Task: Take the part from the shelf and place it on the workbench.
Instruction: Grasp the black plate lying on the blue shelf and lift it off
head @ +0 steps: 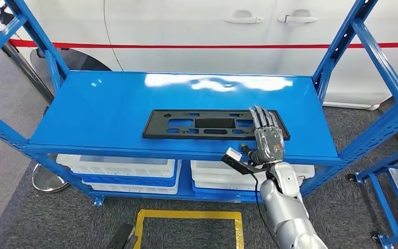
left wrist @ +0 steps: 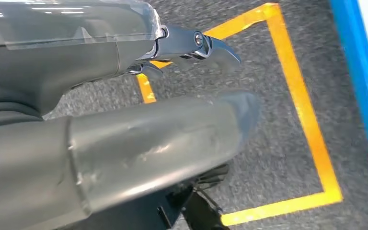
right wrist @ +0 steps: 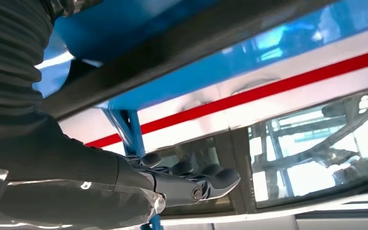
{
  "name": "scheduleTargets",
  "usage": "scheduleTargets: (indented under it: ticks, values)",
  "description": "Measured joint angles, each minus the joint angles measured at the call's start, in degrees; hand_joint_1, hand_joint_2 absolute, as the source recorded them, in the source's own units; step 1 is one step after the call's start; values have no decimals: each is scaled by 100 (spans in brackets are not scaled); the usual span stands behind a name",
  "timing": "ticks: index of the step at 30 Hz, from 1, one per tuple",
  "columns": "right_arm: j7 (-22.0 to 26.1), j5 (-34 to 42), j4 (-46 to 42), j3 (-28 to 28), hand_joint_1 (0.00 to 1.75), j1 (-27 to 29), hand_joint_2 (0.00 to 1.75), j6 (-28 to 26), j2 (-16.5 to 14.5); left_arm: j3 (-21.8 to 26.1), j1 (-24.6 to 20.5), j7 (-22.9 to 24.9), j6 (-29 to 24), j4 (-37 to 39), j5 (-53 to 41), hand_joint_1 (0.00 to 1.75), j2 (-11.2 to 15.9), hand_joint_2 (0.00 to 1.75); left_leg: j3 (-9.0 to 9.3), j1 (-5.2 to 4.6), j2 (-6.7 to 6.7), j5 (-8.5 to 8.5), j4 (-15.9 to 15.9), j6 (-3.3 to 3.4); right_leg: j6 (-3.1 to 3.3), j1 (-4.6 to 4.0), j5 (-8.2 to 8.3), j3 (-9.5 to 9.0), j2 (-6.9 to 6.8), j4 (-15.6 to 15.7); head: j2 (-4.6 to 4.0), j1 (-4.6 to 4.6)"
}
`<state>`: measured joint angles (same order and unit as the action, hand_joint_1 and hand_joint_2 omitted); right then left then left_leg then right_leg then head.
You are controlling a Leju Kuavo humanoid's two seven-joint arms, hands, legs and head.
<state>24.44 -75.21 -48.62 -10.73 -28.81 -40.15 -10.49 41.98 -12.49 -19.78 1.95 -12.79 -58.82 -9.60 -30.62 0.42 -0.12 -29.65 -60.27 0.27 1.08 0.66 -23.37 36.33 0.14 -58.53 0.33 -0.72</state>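
1. While we look down from the head view, our right hand [head: 266,136] reaches over the front edge of the blue metal shelf [head: 109,111], its fingers [head: 261,118] stretched flat and spread above the right end of the flat black plastic panel with rectangular cut-outs [head: 202,124]. The panel lies flat on the shelf top, near the middle and towards the front; the hand holds nothing yet. White plastic bins [head: 119,167] sit on the tier below, and a white vehicle body with a red stripe [head: 186,31] stands behind.

2. From the left wrist view, our left hand [left wrist: 124,96] hangs above grey carpet marked with a yellow tape rectangle [left wrist: 306,124]. Its thumb and darker fingers stand apart with nothing between them, so we read it as loosely open and idle.

3. From the right wrist view, the dark fingers [right wrist: 211,181] are straight and together, empty, with the shelf's blue upright and the red stripe beyond. This angle shows the fingers side on, but we cannot tell from it whether they touch the panel; the head view alone places them over its end.

4. Our worry: a thin panel lying flat offers no edge to curl under. Gripped at one end, it could tilt, slide back or drop, or catch on the shelf upright.
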Motion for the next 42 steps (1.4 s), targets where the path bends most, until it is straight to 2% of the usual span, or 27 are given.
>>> scheduleTargets:
  ticks: [1,3,4,5,6,8,9,11,12,15,17,19,20,21,22,24,25,27,30,31,33,35,36,37,38,40,42]
  values:
    - [-1,-2,-8,-6,0,-5,175,1,-13,-1,-7,-5,-3,0,0,0,1,0,-142,10,1,-132,-287,-26,23,5,-13,-29,-3,12,0,-2]
    - [-1,-8,-10,-22,0,-2,175,2,-31,-3,-9,-13,-10,0,0,0,1,0,-567,20,1,-435,-1032,-51,57,-3,-38,-49,-5,6,0,-4]
    - [-1,-12,-10,-35,0,8,175,2,-35,-3,0,-14,-11,1,1,0,1,0,-761,23,1,-517,-1317,-55,66,-10,-49,-52,-3,0,0,-3]
    - [-1,-13,-10,-50,0,18,175,2,-35,-3,10,-15,-12,1,1,0,1,0,-869,22,1,-493,-1417,-48,70,-17,-59,-55,1,-7,0,-3]
    - [-1,-13,-10,-64,0,26,175,2,-37,-3,18,-16,-13,1,2,0,1,0,-878,22,1,-361,-1311,-34,71,-23,-70,-64,8,-15,0,-3]
    - [1,-13,-14,-83,0,31,175,2,-47,-3,20,-26,-15,0,4,0,4,0,-616,13,2,116,-563,31,62,-38,-89,-95,20,-22,0,-3]
    - [2,-13,-18,-88,0,30,175,2,-54,-3,15,-33,-15,0,4,0,8,0,-478,-2,3,278,-196,62,49,-46,-92,-108,22,-22,0,-2]
    - [5,-13,-27,-96,0,33,175,2,-64,-4,6,-48,-14,0,4,0,15,0,-340,-41,0,383,185,105,-5,-48,-94,-106,21,-19,0,-2]
    - [9,-13,-30,-99,0,36,175,2,-68,-5,7,-50,-14,1,4,0,16,0,-339,-59,-4,375,197,116,-41,-45,-90,-104,20,-13,0,-1]
    - [17,-14,-55,-102,0,37,175,1,-79,-5,19,-48,-28,0,9,0,8,0,-294,-22,-3,520,292,193,-146,-48,-140,-100,17,-49,0,1]
    - [16,-22,-70,-103,0,33,175,1,-80,-5,10,-46,-37,-1,19,0,4,0,-277,3,8,570,344,231,-197,-37,-418,84,15,-464,0,3]
    - [19,-31,-72,-103,0,57,175,2,-80,-5,11,-51,-36,0,29,0,4,0,-293,-4,10,575,344,249,-238,-24,-785,437,14,-1211,0,2]
    - [24,-33,-72,-103,0,77,175,2,-80,-5,16,-62,-31,0,31,0,4,0,-300,-7,10,574,339,250,-253,-17,-871,573,14,-1494,0,3]
    - [30,-33,-72,-103,0,92,175,2,-80,-5,21,-85,-24,1,34,0,4,0,-306,-9,9,572,332,250,-261,-10,-857,625,13,-1597,0,2]
    - [34,-33,-73,-103,0,100,175,2,-81,-5,23,-124,-17,1,38,0,4,0,-309,-10,5,568,322,246,-263,-2,-738,564,13,-1481,0,3]
    - [43,-32,-79,-103,0,95,175,2,-81,-6,21,-197,-16,1,48,0,1,0,-309,-10,-3,551,290,222,-244,7,-367,184,8,-739,0,3]
    - [46,-31,-85,-103,0,90,175,2,-82,-6,17,-209,-34,1,59,0,-1,0,-318,-20,-6,537,267,200,-224,-3,-240,-1,6,-375,0,3]
    - [50,-20,-99,-102,0,91,175,2,-92,-6,12,-196,-62,1,88,0,-4,0,-337,-36,-7,515,233,149,-171,-25,-167,-168,5,-20,0,2]
    - [60,12,-120,-99,0,100,175,2,-106,-5,8,-217,4,1,112,0,-2,0,-342,-32,-4,469,215,52,-65,-26,-167,-173,7,4,0,1]
    - [64,21,-127,-98,0,95,175,2,-109,-5,6,-227,29,1,116,0,-1,0,-365,-28,-3,403,144,15,-26,-14,-162,-186,3,20,0,0]
    - [69,30,-138,-95,0,93,175,2,-115,-5,4,-234,56,0,126,0,1,0,-568,-10,-2,106,-325,-46,27,4,-152,-210,-6,39,0,-1]
    - [69,36,-138,-94,0,108,175,2,-116,-5,13,-223,51,0,127,0,0,0,-947,8,-3,-275,-1124,-91,49,1,-163,-209,-9,33,0,-2]
    - [69,37,-138,-94,0,119,175,2,-116,-5,20,-214,44,0,128,0,0,0,-1089,15,-3,-359,-1406,-102,53,-1,-169,-208,-9,27,0,-2]
    - [70,39,-138,-94,0,128,175,2,-116,-5,24,-204,31,0,128,0,0,0,-1134,19,-2,-326,-1481,-105,50,-1,-177,-209,-7,18,0,-2]
    - [71,42,-139,-94,0,133,175,2,-116,-5,23,-198,17,0,129,0,0,0,-1056,21,-2,-179,-1306,-97,44,-1,-189,-215,-3,8,0,-3]
    - [75,50,-146,-94,0,136,175,2,-120,-5,13,-193,-8,0,130,0,2,0,-668,17,-2,238,-482,-49,17,0,-223,-239,4,-12,0,-2]
    - [78,63,-154,-94,0,133,175,2,-124,-5,3,-190,-21,-1,131,0,4,0,-381,-11,-4,464,111,11,-28,-14,-246,-253,7,-24,0,-2]
